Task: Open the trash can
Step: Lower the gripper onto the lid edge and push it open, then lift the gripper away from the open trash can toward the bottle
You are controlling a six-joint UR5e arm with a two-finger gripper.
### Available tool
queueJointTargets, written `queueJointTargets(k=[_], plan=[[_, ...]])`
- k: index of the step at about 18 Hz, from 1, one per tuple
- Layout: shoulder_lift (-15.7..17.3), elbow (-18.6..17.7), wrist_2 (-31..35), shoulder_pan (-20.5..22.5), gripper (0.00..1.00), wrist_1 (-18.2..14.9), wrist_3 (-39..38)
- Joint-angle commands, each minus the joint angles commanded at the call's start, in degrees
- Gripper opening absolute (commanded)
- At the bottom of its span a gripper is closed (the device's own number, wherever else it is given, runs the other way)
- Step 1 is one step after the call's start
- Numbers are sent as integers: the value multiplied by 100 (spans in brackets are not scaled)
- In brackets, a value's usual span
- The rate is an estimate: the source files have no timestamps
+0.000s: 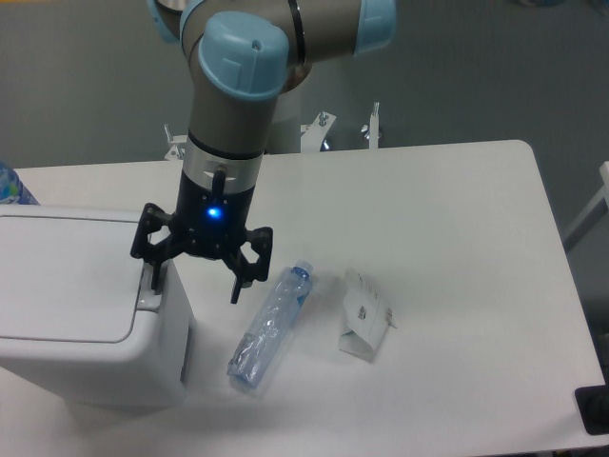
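The gripper (pixel 195 283) is shown pointing down, jaws spread wide, nothing held. One fingertip (pixel 152 282) is positioned at the grey push tab (pixel 147 297) on the rim of the large white boxy plastic trash can (pixel 86 314); contact cannot be confirmed. The other fingertip (pixel 235 292) hangs over bare white worktop (pixel 457 238). The can sits directly below and to the image-left of the gripper, flat lid (pixel 67 276) closed. A crushed clear plastic bottle (pixel 269 325) w/ blue cap lies just image-right of the gripper, a folded white paper carton (pixel 364 314) farther on that side.
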Motion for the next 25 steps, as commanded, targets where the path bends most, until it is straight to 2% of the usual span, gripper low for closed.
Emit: queueJointTargets(k=[9,12,16,19,21,25], plan=[[0,26,0,0,100,-18,-9],[-9,175,18,61,100,-26,-9],[18,386,0,772,100,17,97],[-183,422,9,1299,100,315,411],[-403,474,18,1589,100,465,859],[-597,475,53,2117,100,343,2255]])
